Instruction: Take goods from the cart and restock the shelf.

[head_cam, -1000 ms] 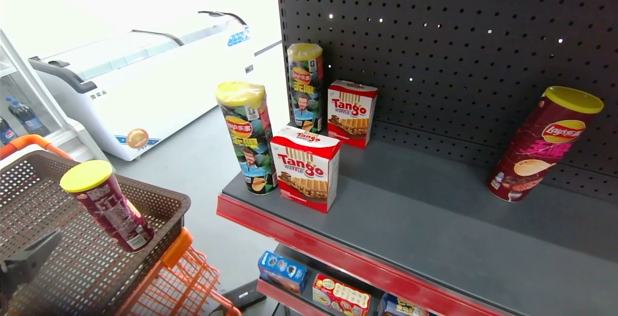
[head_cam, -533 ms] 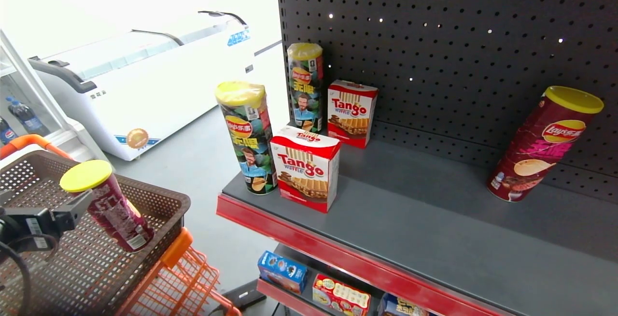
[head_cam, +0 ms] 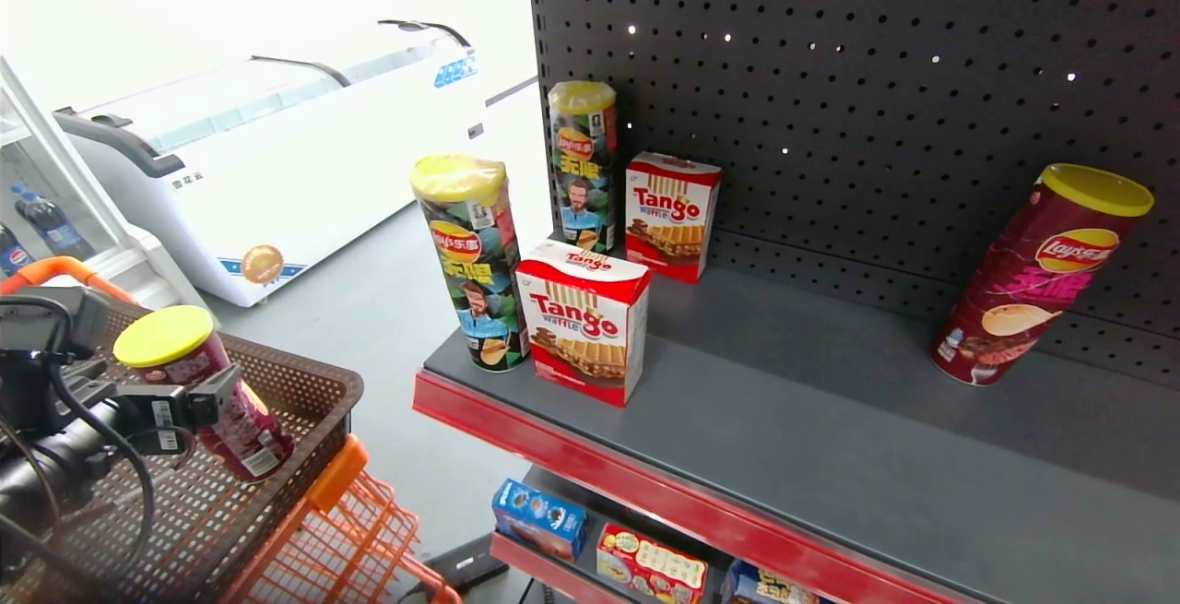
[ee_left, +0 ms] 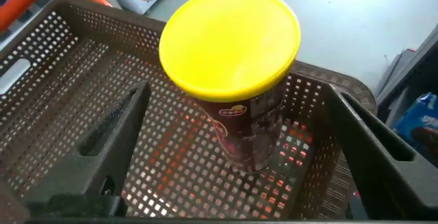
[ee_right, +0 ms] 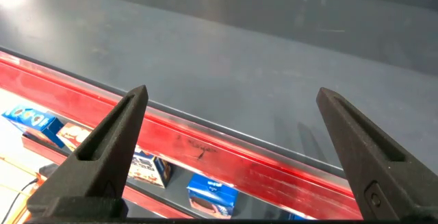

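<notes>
Between released left fingers point(ee_left: 113, 138): cylindrical maroon can point(ee_left: 250, 131), smooth yellow lid, in perforated brown basket point(ee_left: 55, 66). Beneath released right fingers point(ee_right: 102, 155): matte grey shelf point(ee_right: 274, 53).

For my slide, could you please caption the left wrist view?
Open left gripper straddles a yellow-lidded can in the cart basket.
</notes>
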Robot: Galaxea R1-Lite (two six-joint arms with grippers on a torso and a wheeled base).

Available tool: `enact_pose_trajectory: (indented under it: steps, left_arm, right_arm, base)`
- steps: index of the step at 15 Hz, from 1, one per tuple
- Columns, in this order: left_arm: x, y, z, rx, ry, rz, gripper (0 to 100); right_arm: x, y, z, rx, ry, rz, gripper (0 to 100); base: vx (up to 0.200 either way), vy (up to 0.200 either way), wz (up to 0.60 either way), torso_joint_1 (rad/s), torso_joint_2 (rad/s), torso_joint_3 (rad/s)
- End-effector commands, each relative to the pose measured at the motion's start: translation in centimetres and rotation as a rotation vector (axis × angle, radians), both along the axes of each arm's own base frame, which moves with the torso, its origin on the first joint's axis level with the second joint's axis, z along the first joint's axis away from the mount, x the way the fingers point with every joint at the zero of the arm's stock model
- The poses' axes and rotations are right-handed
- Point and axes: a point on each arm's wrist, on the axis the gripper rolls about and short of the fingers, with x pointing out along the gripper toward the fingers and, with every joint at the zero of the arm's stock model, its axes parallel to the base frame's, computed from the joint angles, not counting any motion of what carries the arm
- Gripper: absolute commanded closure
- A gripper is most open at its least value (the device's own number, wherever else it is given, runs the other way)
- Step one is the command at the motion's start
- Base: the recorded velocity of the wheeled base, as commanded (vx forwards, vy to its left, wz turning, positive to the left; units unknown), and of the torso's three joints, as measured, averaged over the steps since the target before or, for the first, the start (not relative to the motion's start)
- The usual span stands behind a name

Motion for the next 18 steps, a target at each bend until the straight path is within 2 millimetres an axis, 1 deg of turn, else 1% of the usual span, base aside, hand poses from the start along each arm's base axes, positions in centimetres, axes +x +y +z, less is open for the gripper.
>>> enact_pose_trajectory:
  steps: [1, 2, 5, 6, 7, 8, 10, 12, 14, 15, 18]
  left_arm:
    - [0.8, 0.2, -1.1, 0.000, 0.046, 0.009, 0]
    - [1.3, 0.3, -1.3, 0.003, 0.022, 0.008, 0]
    - [2.1, 0.6, -2.4, -0.023, 0.036, 0.020, 0]
    - [2.5, 1.5, -3.0, -0.037, 0.054, 0.056, 0]
    - [2.5, 1.7, -3.2, -0.038, 0.060, 0.064, 0]
    - [2.8, 2.2, -3.8, -0.035, 0.088, 0.083, 0]
    - [3.0, 2.5, -4.5, -0.041, 0.116, 0.092, 0]
    - [3.8, 2.6, -5.4, -0.048, 0.144, 0.094, 0]
    - [4.3, 2.8, -5.6, -0.047, 0.137, 0.093, 0]
    - [4.9, 2.9, -5.5, -0.044, 0.122, 0.093, 0]
    - [5.6, 3.1, -6.1, -0.059, 0.138, 0.091, 0]
  right_arm:
    - [0.0, 0.0, 0.0, 0.000, 0.001, 0.000, 0]
    - [0.0, 0.0, 0.0, 0.000, 0.001, 0.000, 0]
    - [0.0, 0.0, 0.0, 0.000, 0.001, 0.000, 0]
    - [0.0, 0.0, 0.0, 0.000, 0.001, 0.000, 0]
    - [0.0, 0.0, 0.0, 0.000, 0.001, 0.000, 0]
    - [0.0, 0.0, 0.0, 0.000, 0.001, 0.000, 0]
    - [0.0, 0.0, 0.0, 0.000, 0.001, 0.000, 0]
    - [0.0, 0.0, 0.0, 0.000, 0.001, 0.000, 0]
    - [0.0, 0.0, 0.0, 0.000, 0.001, 0.000, 0]
    - [0.0, 0.0, 0.0, 0.000, 0.000, 0.000, 0]
    - [0.0, 0.0, 0.0, 0.000, 0.001, 0.000, 0]
  base:
    - [0.000, 0.000, 0.00, 0.000, 0.00, 0.000]
    - [0.000, 0.000, 0.00, 0.000, 0.00, 0.000]
    - [0.000, 0.000, 0.00, 0.000, 0.00, 0.000]
    - [0.000, 0.000, 0.00, 0.000, 0.00, 0.000]
    - [0.000, 0.000, 0.00, 0.000, 0.00, 0.000]
    - [0.000, 0.000, 0.00, 0.000, 0.00, 0.000]
    - [0.000, 0.000, 0.00, 0.000, 0.00, 0.000]
    - [0.000, 0.000, 0.00, 0.000, 0.00, 0.000]
    - [0.000, 0.000, 0.00, 0.000, 0.00, 0.000]
    - [0.000, 0.000, 0.00, 0.000, 0.00, 0.000]
    - [0.000, 0.000, 0.00, 0.000, 0.00, 0.000]
